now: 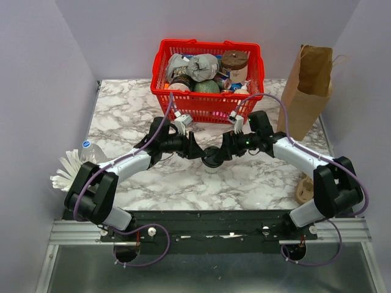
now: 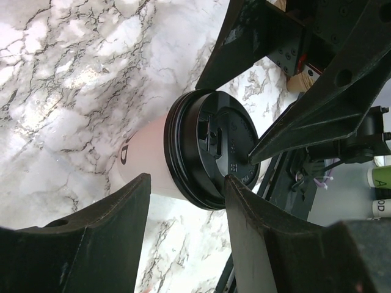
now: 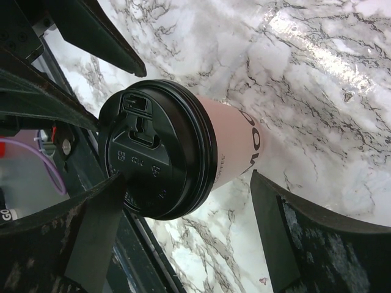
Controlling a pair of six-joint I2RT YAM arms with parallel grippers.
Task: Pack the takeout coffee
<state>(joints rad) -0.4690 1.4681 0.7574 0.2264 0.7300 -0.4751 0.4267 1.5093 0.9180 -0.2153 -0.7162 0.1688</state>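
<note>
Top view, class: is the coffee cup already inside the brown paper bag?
No, the coffee cup stands on the marble table, apart from the paper bag.

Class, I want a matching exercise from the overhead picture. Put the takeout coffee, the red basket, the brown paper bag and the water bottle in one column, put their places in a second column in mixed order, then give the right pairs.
Things
1. takeout coffee
2. red basket
3. brown paper bag
4. water bottle

Places
a. at the left edge of the table
b. mid-table, between the left hand and the right hand
c. standing open on the right side
d. at the far edge, filled with goods

Pairs: 1-b, 2-d, 3-c, 4-a
</note>
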